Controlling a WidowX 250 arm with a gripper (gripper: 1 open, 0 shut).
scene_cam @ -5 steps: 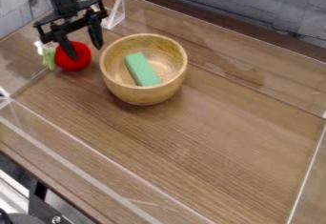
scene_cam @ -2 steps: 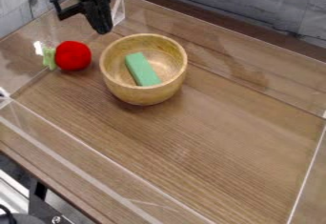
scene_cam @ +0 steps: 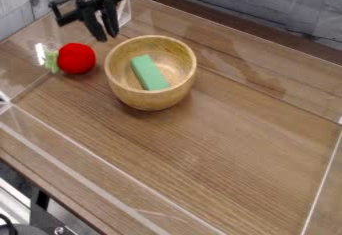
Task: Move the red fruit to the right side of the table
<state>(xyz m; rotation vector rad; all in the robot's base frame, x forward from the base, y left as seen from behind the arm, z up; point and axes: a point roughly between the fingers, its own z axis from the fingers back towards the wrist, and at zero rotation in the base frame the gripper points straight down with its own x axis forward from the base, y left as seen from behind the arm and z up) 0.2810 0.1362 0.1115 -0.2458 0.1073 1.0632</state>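
Brown tabletop (scene_cam: 227, 159) holds the red fruit (scene_cam: 76, 58); above it hovers the end effector (scene_cam: 86, 36), fingers apart

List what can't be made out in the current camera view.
- Gripper: dark and blurred; fingers slightly apart, but the exact gap can't be read.
- Arm: cut off by the top edge, so its base is out of frame.
- Red fruit: its underside is hidden by its own body.
- Wooden bowl: floor under the green block is covered by it.
- Table: near side runs past the bottom edge.
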